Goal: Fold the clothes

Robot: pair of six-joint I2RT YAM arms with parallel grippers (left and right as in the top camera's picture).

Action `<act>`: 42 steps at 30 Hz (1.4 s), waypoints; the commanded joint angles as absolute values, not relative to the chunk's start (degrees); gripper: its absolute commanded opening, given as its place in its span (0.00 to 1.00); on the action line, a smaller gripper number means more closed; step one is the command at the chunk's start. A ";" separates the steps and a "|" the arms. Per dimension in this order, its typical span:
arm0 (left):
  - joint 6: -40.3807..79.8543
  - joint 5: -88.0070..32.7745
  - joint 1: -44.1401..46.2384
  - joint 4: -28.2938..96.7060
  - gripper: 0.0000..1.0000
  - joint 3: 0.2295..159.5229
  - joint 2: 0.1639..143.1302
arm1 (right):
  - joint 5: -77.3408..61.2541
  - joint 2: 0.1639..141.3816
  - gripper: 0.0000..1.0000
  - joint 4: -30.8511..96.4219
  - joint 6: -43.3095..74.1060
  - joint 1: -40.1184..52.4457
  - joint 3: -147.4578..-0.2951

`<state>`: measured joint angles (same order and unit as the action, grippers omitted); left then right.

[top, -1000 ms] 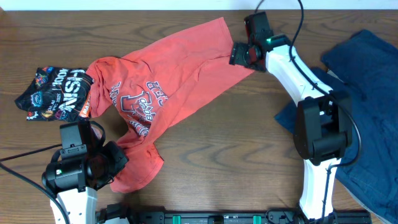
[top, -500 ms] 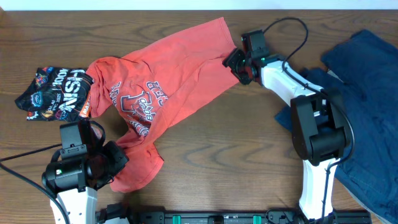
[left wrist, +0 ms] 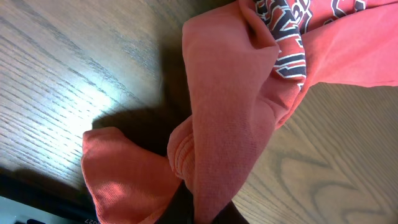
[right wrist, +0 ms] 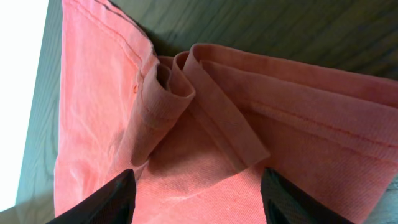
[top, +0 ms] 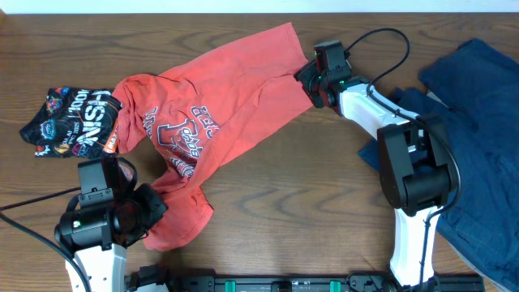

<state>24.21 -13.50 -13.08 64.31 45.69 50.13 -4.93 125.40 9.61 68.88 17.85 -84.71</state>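
The coral-red T-shirt (top: 219, 122) lies crumpled across the table, its navy-and-white print (top: 182, 134) facing up. My left gripper (top: 146, 212) is shut on a bunched fold of the shirt (left wrist: 217, 124) at its near lower end; the fingers are mostly hidden by cloth. My right gripper (top: 310, 81) is open at the shirt's far right hem, its fingers (right wrist: 196, 199) spread wide over a folded hem edge (right wrist: 211, 118). The dark navy garment (top: 478, 138) lies spread at the right.
A small black bundle with white and orange lettering (top: 73, 122) lies at the left, touching the shirt's sleeve. The right arm (top: 413, 170) stands over the navy garment's left edge. Bare wood shows in the middle front (top: 300, 211).
My right gripper has come down and left from above the far edge onto the shirt's right hem. The left arm and the shirt have not moved.
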 commanded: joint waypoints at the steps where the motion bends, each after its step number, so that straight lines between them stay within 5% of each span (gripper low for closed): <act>1: 24.71 -12.78 -13.39 64.36 0.06 46.74 50.11 | -2.57 126.50 0.60 9.61 69.82 18.46 -84.14; 18: 24.71 -12.78 -13.39 64.07 0.06 46.74 50.11 | -2.90 129.25 0.22 7.64 66.87 18.37 -84.14; 24: 24.71 -12.75 -13.39 63.77 0.06 46.74 50.11 | -1.30 129.25 0.22 5.41 63.33 18.15 -84.16; 29: 24.71 -12.75 -13.39 63.72 0.06 46.74 50.11 | -0.86 129.25 0.01 5.30 63.31 18.17 -84.16; 37: 24.69 -12.75 -13.39 62.39 0.06 46.74 50.11 | -1.65 127.59 0.01 6.42 48.36 17.80 -84.53; 42: 24.69 -12.73 -13.39 58.11 0.06 46.74 50.13 | -0.54 118.56 0.01 17.78 35.86 15.57 -85.10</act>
<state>24.21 -13.37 -13.08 59.68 45.69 50.15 -2.04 126.13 14.04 46.59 17.58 -84.62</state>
